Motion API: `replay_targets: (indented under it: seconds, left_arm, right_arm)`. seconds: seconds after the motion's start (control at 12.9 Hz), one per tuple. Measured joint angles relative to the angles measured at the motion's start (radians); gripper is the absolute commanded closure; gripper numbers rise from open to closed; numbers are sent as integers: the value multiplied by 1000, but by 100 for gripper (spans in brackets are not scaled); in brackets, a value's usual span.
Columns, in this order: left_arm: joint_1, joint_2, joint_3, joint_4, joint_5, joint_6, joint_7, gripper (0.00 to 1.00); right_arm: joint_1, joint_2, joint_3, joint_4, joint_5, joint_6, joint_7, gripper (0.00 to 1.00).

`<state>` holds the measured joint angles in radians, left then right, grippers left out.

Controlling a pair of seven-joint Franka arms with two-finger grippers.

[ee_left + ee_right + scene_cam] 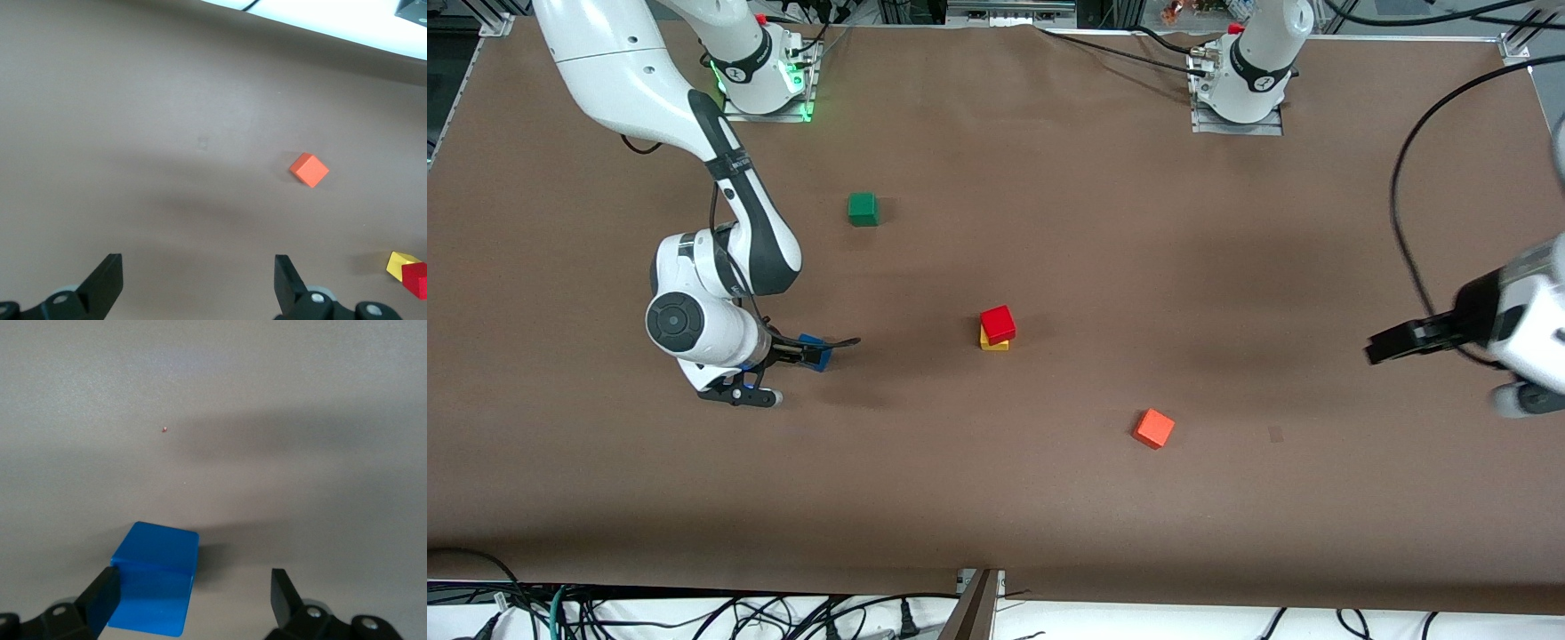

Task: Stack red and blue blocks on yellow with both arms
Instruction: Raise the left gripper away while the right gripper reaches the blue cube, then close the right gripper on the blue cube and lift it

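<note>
The red block [997, 323] sits slightly askew on the yellow block [993, 343] at mid-table; both also show at the edge of the left wrist view, red block [417, 279] on yellow block [400, 263]. The blue block [815, 352] lies on the table toward the right arm's end. My right gripper [823, 350] is low around it, open. In the right wrist view the blue block [157, 577] touches one finger, with a wide gap to the other, and the right gripper [193, 595] has not closed. My left gripper [1376, 348] hangs open and empty above the left arm's end of the table, with only bare table between the fingers of the left gripper [199, 280].
A green cube [863, 209] lies nearer the robots' bases, toward the right arm's end. An orange-red cube [1154, 428] lies nearer the front camera than the stack, also seen as orange-red cube [309, 169]. A black cable [1400, 178] loops above the table by the left arm.
</note>
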<state>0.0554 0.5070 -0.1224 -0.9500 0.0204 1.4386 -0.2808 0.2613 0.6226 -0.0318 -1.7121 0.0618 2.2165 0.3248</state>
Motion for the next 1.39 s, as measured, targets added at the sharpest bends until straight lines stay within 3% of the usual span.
replay_targets:
  seconds: [0.62,0.7,0.85,1.01,1.08,1.16,1.39]
  left_arm:
    - [41,-18,2,-10,0,-89,3,0]
    - [46,-18,2,-10,0,-97,3,0]
    - [48,-20,1,-10,0,-116,4,0]
    - [46,-36,-5,-15,0,-128,4,0]
    - [45,-59,-9,-36,0,-137,4,0]
    - [43,-94,-11,-80,0,-144,5,0]
    - [43,-243,-10,-296,0,-90,6,0]
  right_arm:
    - [19,-12,6,-29,54,61,29,2]
    - [19,-12,6,-50,54,89,29,8]
    - [19,-11,6,-81,54,123,29,41]
    - [19,-11,7,-85,54,127,29,63]
    - [19,-11,7,-85,54,127,29,69]
    - [19,-12,7,-85,54,127,30,70]
    - [19,-15,16,-80,54,126,29,70]
